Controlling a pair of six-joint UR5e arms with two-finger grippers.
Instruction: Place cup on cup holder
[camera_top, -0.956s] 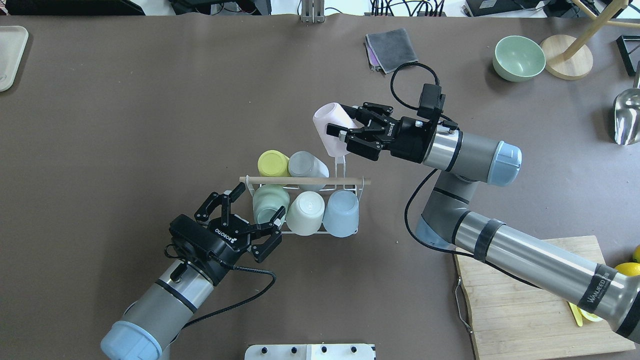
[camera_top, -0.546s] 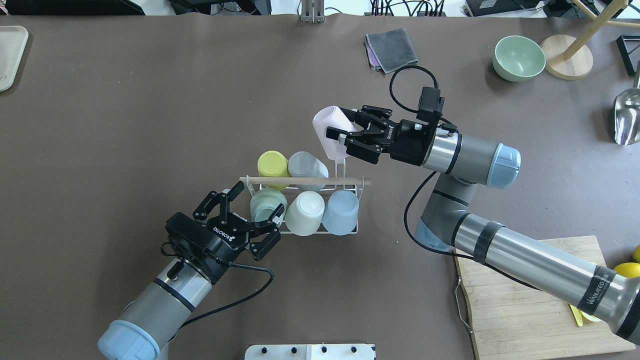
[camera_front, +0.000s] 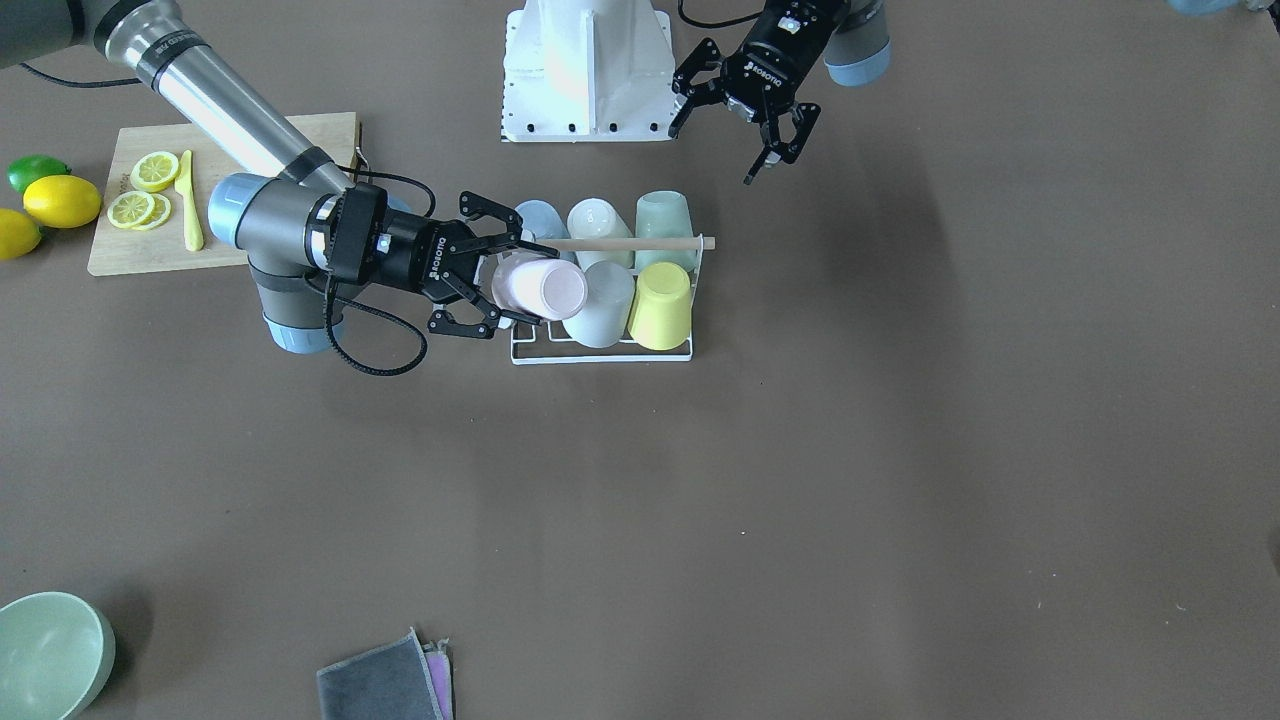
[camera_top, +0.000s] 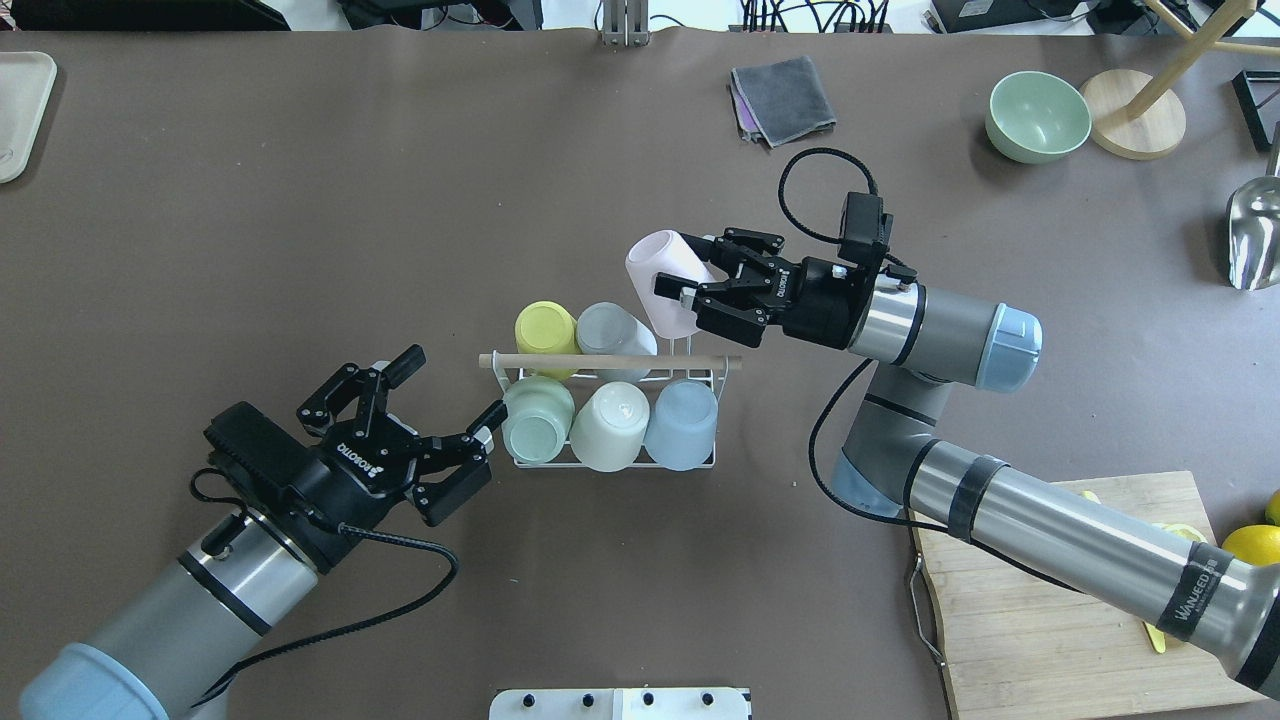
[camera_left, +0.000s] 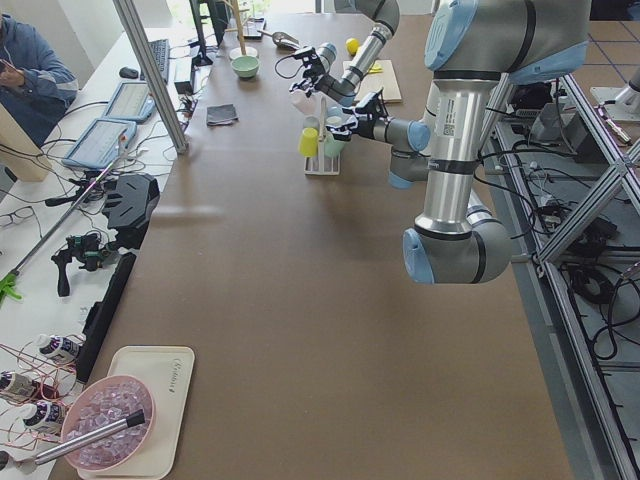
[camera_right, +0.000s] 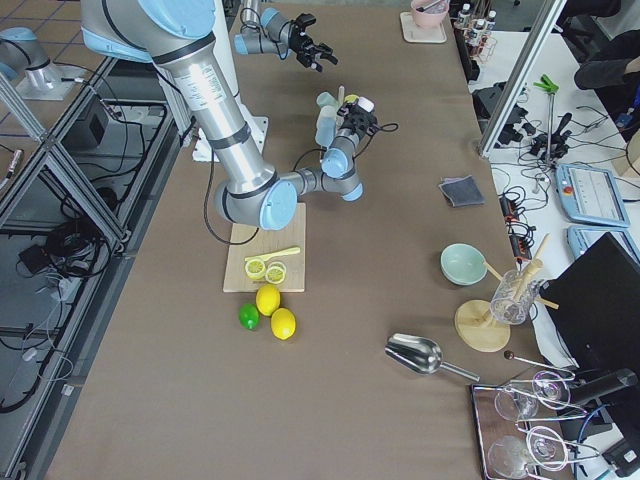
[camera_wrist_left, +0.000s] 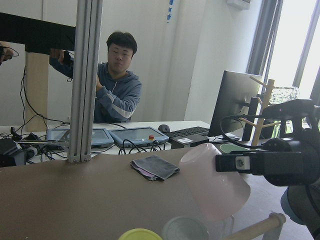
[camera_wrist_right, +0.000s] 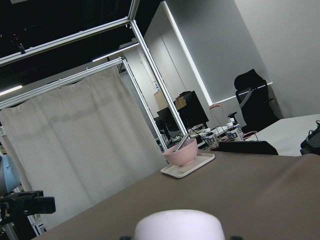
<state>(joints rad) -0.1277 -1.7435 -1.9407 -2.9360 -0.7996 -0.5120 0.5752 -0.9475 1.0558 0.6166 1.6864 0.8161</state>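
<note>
The cup holder, a white wire rack under a wooden rod (camera_top: 700, 361), stands mid-table and holds several upside-down cups: yellow (camera_top: 545, 327), grey (camera_top: 612, 328), green (camera_top: 538, 418), cream (camera_top: 612, 425) and blue (camera_top: 683, 423). My right gripper (camera_top: 690, 268) is shut on a pink cup (camera_top: 655, 270), held tilted just above the rack's free far-right peg (camera_top: 681, 335). The front view shows this cup (camera_front: 545, 288) beside the grey one. My left gripper (camera_top: 450, 388) is open and empty, just left of the rack near the green cup.
A wooden cutting board (camera_top: 1060, 590) with lemon slices lies at the near right, lemons beside it (camera_front: 60, 200). A green bowl (camera_top: 1037, 116), a wooden stand (camera_top: 1133, 113), a metal scoop (camera_top: 1255, 235) and a grey cloth (camera_top: 782, 98) are at the far side.
My left gripper has drawn back to the left, away from the green cup, still open. My right gripper has shifted the pink cup slightly toward the rack.
</note>
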